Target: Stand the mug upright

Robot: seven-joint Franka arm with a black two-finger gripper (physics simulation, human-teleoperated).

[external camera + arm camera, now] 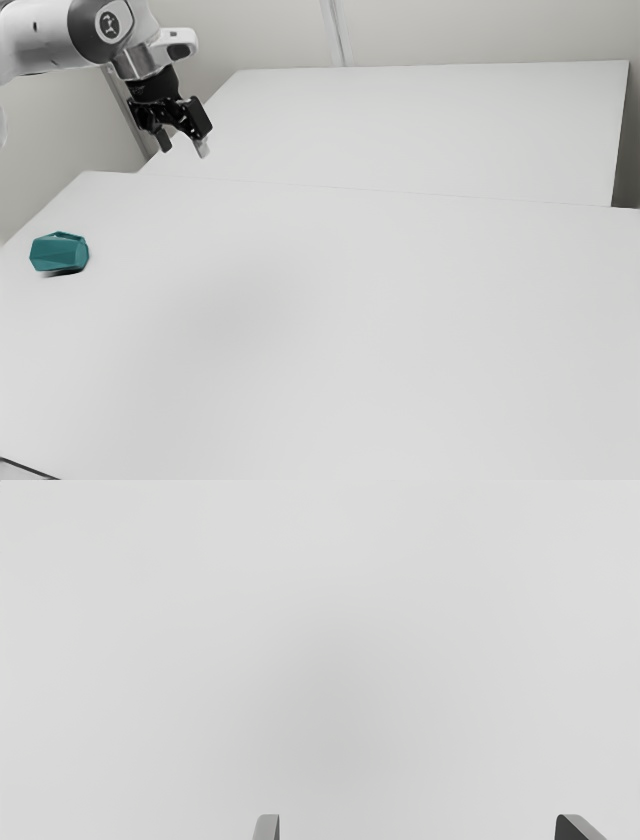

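A teal, faceted mug [59, 252] lies on its side at the far left of the frame, abt. mid-height in the exterior view, on a broad, matte white table [350, 320]. The black two-finger gripper [184, 147] of a white-and-grey robot arm [40, 38] hangs in the upper left, above table ht. & well apart from the mug. The fingers are released, spread wide w/ nothing betw. them; the wrist view looks past both tips onto plain tabletop.

Key to the coming move: the mug is lower in the frame than the fingertips & off toward the exterior view's left. Its long axis runs approx. left-right across the frame; what is prob. the handle [70, 236] shows along its upper edge. Which end is the mouth, can't tell.

W/ the mug on its side, the upright pose asked for isn't there, so the job looks unfinished. Next, the gripper prob. needs to travel toward the frame's left & descend, then turn to straddle the body, 1 finger either side of that axis, before a lift & tilt. Main risk, est.: smooth facets could roll or slip if pinched off-center, or the handle could foul a finger.
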